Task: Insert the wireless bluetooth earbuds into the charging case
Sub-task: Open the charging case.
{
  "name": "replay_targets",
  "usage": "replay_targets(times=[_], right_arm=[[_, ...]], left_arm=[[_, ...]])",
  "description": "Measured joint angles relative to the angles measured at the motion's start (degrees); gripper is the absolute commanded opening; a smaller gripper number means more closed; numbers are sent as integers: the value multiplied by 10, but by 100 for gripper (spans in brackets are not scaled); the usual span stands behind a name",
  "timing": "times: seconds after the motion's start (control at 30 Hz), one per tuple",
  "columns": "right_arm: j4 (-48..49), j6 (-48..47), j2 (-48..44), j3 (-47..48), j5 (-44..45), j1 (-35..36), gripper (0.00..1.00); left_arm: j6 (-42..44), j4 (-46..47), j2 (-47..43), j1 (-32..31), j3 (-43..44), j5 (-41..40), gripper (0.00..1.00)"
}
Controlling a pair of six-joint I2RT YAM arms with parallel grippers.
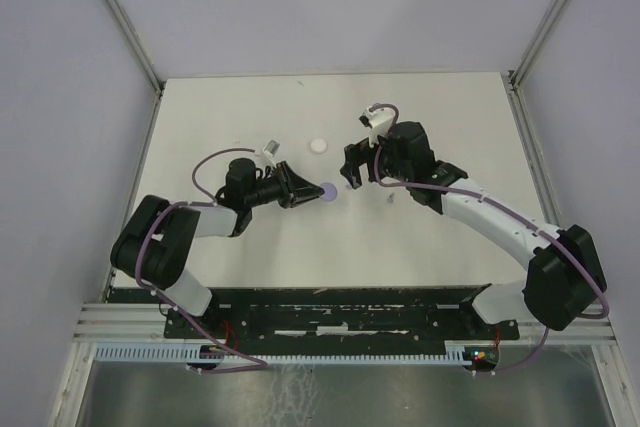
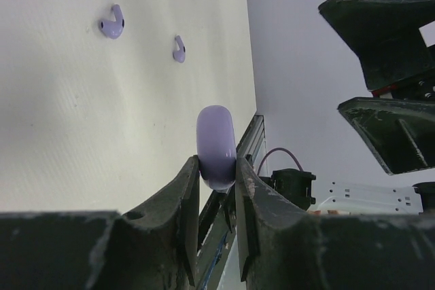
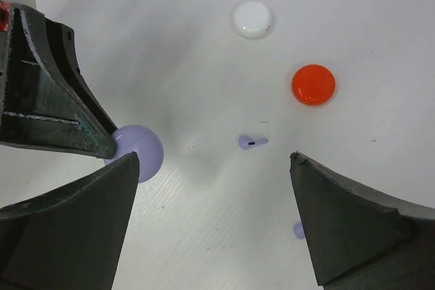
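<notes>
Lying loose on the flat white tabletop [image 1: 220, 127], the two tiny pale purple stemmed earbuds [image 2: 112, 23] sat outside every case, near each other and well apart from your left gripper [image 2: 216, 164]. That gripper was clamped on the smooth pale purple round charging case [image 2: 216, 142], which you pinched edge-on between both fingertips. The case looked closed along its seam, so you could not see what it held. Your right gripper [image 3: 214, 168] hung just beside the case with its jaws spread wide and nothing between them. In its wrist view one earbud lay on the table between the fingers, and the other was half hidden behind one finger. Farther out, a glossy white round disc [image 3: 252, 19] and a glossy red round disc [image 3: 313, 84] lay flat on the table, apart from each other, both shut, with their contents unseen.
</notes>
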Motion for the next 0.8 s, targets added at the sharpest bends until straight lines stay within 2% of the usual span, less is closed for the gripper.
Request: replay_targets(times=[0.33,0.8], right_arm=[[-37,28,52,2,23,1,100],[-29,44,86,2,8,4,100]], left_arm=[[0,1,10,-5,26,0,3],[-7,2,24,-18,44,-2,3]])
